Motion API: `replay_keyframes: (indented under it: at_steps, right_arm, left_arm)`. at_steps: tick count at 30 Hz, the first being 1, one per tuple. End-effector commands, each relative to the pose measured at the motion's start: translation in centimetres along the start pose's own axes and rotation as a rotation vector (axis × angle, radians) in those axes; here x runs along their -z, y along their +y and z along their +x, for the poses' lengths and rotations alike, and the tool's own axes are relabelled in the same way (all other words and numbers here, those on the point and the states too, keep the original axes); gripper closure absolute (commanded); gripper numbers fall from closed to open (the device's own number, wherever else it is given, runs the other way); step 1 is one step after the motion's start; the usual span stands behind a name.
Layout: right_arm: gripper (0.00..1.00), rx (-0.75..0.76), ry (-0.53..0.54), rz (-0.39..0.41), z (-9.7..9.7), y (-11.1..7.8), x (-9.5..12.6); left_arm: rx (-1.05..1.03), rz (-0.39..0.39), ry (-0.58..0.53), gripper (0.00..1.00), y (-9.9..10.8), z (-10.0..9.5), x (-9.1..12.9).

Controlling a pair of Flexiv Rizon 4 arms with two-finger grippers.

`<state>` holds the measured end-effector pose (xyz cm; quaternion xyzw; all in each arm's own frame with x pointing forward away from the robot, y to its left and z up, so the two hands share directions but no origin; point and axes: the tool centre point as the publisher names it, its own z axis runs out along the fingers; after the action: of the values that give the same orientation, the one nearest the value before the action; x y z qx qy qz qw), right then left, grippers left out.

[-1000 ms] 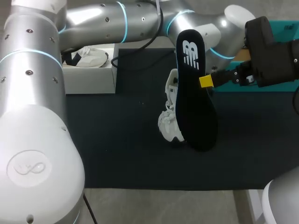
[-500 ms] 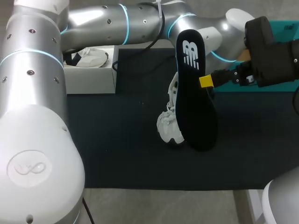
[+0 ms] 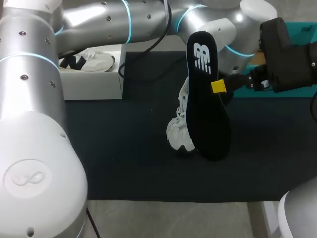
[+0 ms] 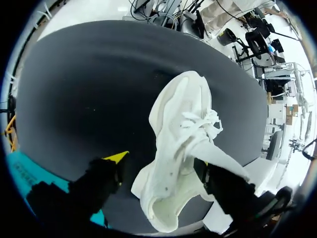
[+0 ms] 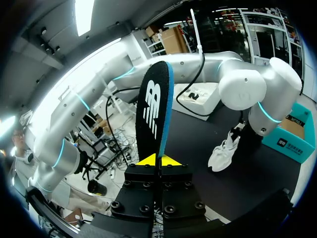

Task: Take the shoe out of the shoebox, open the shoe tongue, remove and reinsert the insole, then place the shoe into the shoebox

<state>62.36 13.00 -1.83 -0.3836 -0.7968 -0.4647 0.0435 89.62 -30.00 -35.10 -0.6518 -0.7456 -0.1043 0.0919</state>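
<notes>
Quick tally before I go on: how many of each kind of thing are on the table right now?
White shoes: 2, boxed shoe, upright shoe
Black insole: 1, in the right gripper
White shoebox: 1
Teal box: 1
Total: 5

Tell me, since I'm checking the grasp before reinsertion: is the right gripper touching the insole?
Touching. In the right wrist view the right gripper pinches the insole edge-on, one yellow tip against each face.

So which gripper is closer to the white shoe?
Left. The left gripper is right at the shoe; the right gripper sits off to its side, shut on the insole.
</notes>
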Motion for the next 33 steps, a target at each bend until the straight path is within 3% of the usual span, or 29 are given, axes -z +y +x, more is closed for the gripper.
replay_keyframes:
  at_steps: [1,12,29,30,33]
  right_arm:
    - [1.00,-0.002,0.000,0.005,0.0,0.4,-0.4]
    - [1.00,-0.002,0.000,0.005,0.0,0.4,-0.4]
    - [1.00,-0.002,0.000,0.005,0.0,0.4,-0.4]
    - [1.00,-0.002,0.000,0.005,0.0,0.4,-0.4]
    - [1.00,-0.002,0.000,0.005,0.0,0.4,-0.4]
  left_arm:
    - [0.033,-0.010,-0.047,0.00,-0.5,1.7,1.2]
    - [-0.003,0.007,0.047,0.00,1.3,0.4,-0.4]
    - [0.004,0.020,0.060,0.00,3.2,-1.5,-1.6]
    - [0.000,0.021,0.062,0.07,3.2,-1.6,-1.8]
    - [0.000,0.026,0.060,0.83,3.2,-1.7,-2.3]
